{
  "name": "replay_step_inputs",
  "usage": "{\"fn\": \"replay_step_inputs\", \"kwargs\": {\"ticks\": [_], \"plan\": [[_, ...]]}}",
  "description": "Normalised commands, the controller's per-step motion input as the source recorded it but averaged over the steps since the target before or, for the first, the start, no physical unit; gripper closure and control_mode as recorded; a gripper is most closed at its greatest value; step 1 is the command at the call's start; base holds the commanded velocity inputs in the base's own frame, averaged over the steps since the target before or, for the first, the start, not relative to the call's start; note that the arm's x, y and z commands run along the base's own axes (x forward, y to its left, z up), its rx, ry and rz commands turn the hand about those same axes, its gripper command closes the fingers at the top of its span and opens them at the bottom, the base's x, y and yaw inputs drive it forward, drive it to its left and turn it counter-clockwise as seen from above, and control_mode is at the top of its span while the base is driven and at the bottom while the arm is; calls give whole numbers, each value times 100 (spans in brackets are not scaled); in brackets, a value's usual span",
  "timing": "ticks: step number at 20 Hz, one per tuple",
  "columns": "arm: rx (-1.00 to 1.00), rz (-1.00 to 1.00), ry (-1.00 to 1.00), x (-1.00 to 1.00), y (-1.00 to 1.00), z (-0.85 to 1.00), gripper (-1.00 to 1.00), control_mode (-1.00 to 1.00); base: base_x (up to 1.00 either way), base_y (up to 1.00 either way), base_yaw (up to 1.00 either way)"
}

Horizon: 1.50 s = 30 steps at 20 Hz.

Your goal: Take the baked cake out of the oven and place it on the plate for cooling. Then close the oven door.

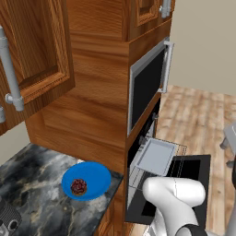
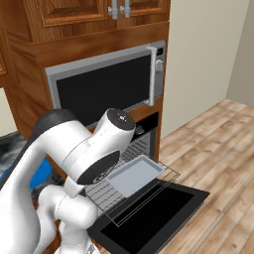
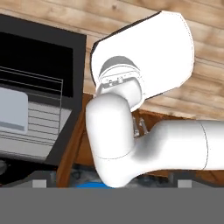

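Left base view: the cake [image 1: 79, 186] sits on the blue plate [image 1: 97, 177] on the dark counter [image 1: 32, 184], left of the oven [image 1: 143, 152]. The oven door [image 1: 196, 168] hangs open, grey tray [image 1: 154, 156] pulled out on its rack. Right base view adds the microwave [image 2: 106, 87] above. Hand view looks down on door and tray; the gripper's jaws are spread wide, empty.

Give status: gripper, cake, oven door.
Gripper open, holding nothing. Baked cake sits on the blue plate on the counter. Oven door still down, grey tray and rack pulled out over it; closing remains.
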Motion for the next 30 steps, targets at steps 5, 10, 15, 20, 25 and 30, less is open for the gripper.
{"fn": "replay_step_inputs", "kwargs": {"ticks": [5, 10, 15, 20, 25, 30], "plan": [[4, -10, 7, 14, -19, -24, -100, -100, 0, 0, 0], [4, -12, 6, 15, -9, -27, -100, -100, 0, 0, 0], [1, -12, 7, 23, -4, -23, -100, -100, 0, 0, 0], [1, -3, 10, 17, -19, -25, -100, -100, 0, 0, 0], [2, 0, 10, 16, -26, -28, -100, -100, 0, 0, 0], [0, 0, 3, 20, -18, -27, -100, -100, 0, 0, 0]]}}
